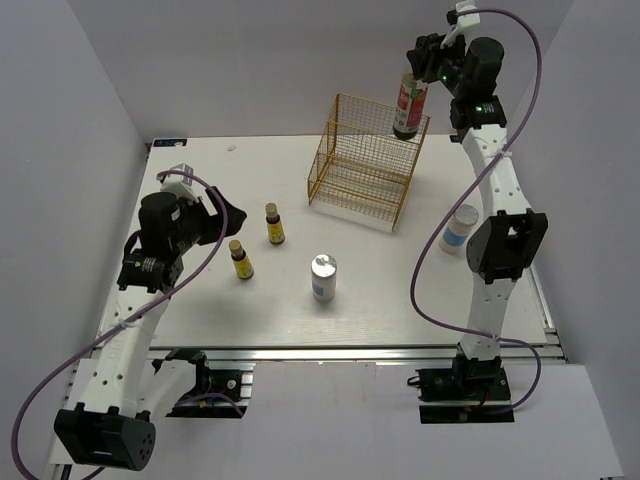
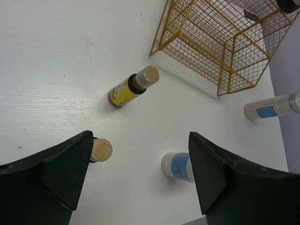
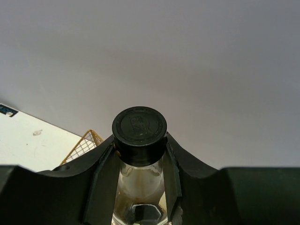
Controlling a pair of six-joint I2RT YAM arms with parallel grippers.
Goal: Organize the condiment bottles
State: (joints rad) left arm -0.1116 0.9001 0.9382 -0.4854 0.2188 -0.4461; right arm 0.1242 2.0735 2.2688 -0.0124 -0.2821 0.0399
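The tall bottle (image 1: 409,108), clear glass with a black cap and a red-white label, hangs upper right over a corner of the gold wire rack (image 1: 360,165). The right gripper (image 3: 139,164) clamps its neck. On the white table (image 1: 400,295) stand the far amber bottle (image 1: 275,224), near amber bottle (image 1: 241,259), middle cylinder (image 1: 323,278) and right cylinder (image 1: 459,228). The left gripper (image 1: 228,215) hovers wide and empty. Its wrist view alone shows pale speckled granules inside the cylinders.
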